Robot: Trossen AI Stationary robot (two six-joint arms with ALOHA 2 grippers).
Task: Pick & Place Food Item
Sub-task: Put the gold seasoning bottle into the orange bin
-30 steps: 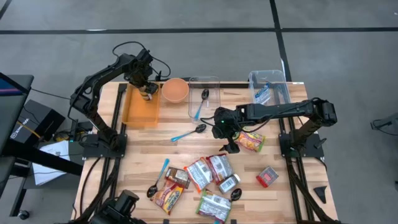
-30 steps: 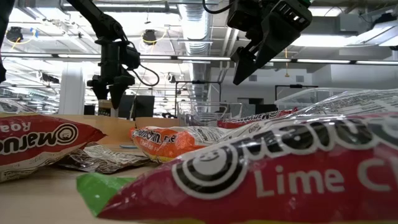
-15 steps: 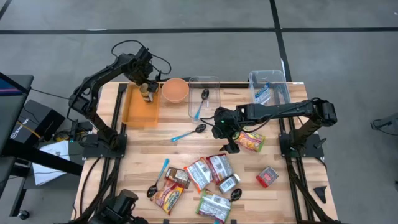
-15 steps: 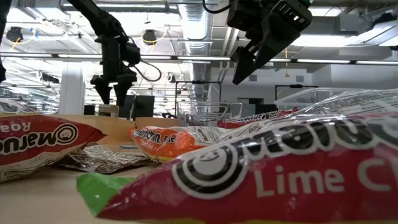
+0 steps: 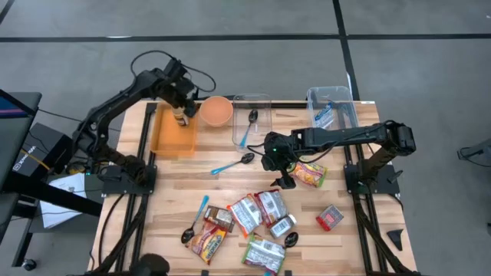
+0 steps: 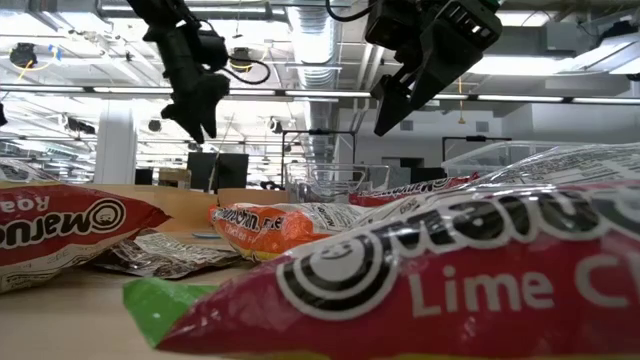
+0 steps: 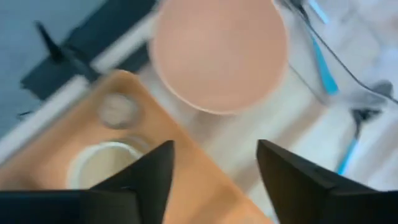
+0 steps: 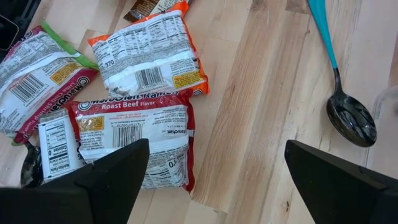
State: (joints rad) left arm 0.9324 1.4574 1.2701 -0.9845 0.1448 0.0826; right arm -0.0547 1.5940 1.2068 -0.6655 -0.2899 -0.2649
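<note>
A small round cup with a pale top (image 7: 104, 165) stands upright in the orange tray (image 5: 170, 134) at the table's far left; it also shows from above (image 5: 182, 118). My left gripper (image 7: 214, 163) hangs open above the tray's far right corner, between the cup and the peach bowl (image 5: 216, 111), with nothing between its fingers. My right gripper (image 8: 217, 168) stands wide open over the table's middle (image 5: 282, 175), above ramen packets (image 8: 134, 134). It touches nothing.
Several ramen packets (image 5: 257, 211) and spoons lie at the table's near middle. One packet (image 5: 311, 175) lies beside the right gripper. A clear container (image 5: 252, 123) holds a blue-handled spoon. A clear bin (image 5: 331, 107) stands far right, a red box (image 5: 330, 218) near right.
My left gripper has opened and let go of the small cup, which stays upright in the tray. It has then risen, tipped, and gone a little toward the bowl, with its fingers drawn somewhat closer again.
</note>
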